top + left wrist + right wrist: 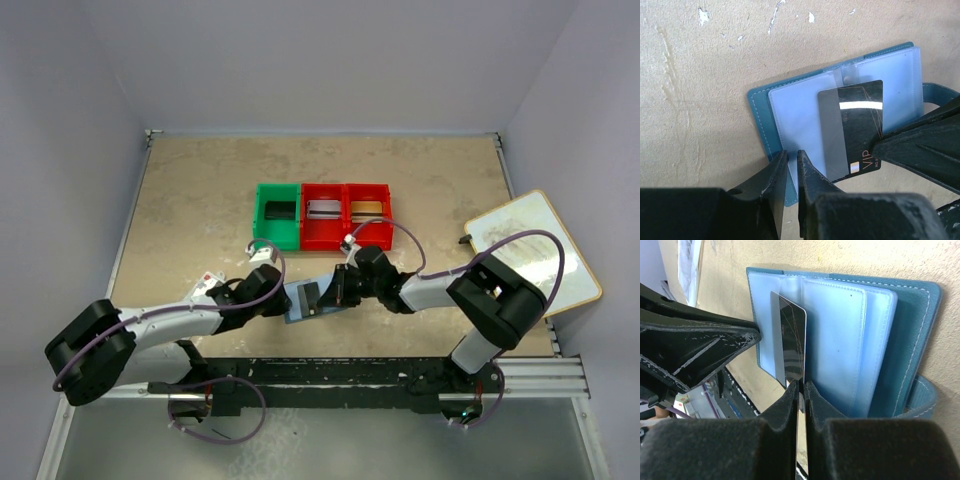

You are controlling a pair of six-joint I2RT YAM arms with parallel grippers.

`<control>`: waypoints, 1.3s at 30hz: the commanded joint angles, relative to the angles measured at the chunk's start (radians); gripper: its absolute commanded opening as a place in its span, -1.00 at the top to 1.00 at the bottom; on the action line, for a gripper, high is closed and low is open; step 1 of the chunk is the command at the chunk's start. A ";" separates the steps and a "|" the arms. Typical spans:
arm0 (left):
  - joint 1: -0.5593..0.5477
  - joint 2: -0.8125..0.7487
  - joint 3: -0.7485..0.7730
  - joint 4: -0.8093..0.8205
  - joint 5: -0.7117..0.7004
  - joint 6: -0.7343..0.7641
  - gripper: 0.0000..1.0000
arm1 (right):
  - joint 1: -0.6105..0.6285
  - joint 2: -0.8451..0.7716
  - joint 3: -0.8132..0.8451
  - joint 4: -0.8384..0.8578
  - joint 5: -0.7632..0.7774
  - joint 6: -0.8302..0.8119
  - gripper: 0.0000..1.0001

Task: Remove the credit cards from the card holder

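Note:
The blue card holder (308,299) lies open on the table between the arms, light blue sleeves up (795,115). A dark credit card (860,125) marked VIP sticks partway out of a sleeve. My right gripper (801,384) is shut on that card's edge (790,335), and its dark finger also shows in the left wrist view (920,145). My left gripper (792,152) is slightly open at the left edge of the card holder's inner page. In the top view the left gripper (285,298) is at the holder's left side and the right gripper (333,290) at its right side.
A green bin (277,232) and two red bins (323,236) (368,232) stand in a row behind the holder; a silver card (323,209) and a gold card (366,208) lie in the red ones. A white packet (207,281) lies at the left. A white board (530,250) overhangs the right edge.

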 commanded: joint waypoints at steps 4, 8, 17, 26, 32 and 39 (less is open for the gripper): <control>-0.002 -0.026 0.015 -0.056 -0.021 0.015 0.66 | -0.006 -0.010 0.005 -0.020 0.028 -0.029 0.81; -0.004 -0.048 0.052 -0.051 -0.004 0.022 0.55 | -0.006 -0.001 0.005 -0.015 0.030 -0.022 0.73; -0.019 -0.019 0.133 -0.064 0.021 0.056 0.45 | -0.006 -0.004 0.012 -0.025 0.039 -0.017 0.30; -0.050 0.002 0.164 -0.133 -0.056 0.041 0.31 | -0.006 -0.019 0.018 -0.045 0.079 0.001 0.21; -0.061 -0.025 0.191 -0.265 -0.145 0.024 0.21 | -0.006 -0.023 0.009 -0.036 0.089 0.014 0.24; -0.069 -0.109 0.200 -0.294 -0.150 0.006 0.03 | -0.006 -0.024 -0.007 0.005 0.076 0.039 0.20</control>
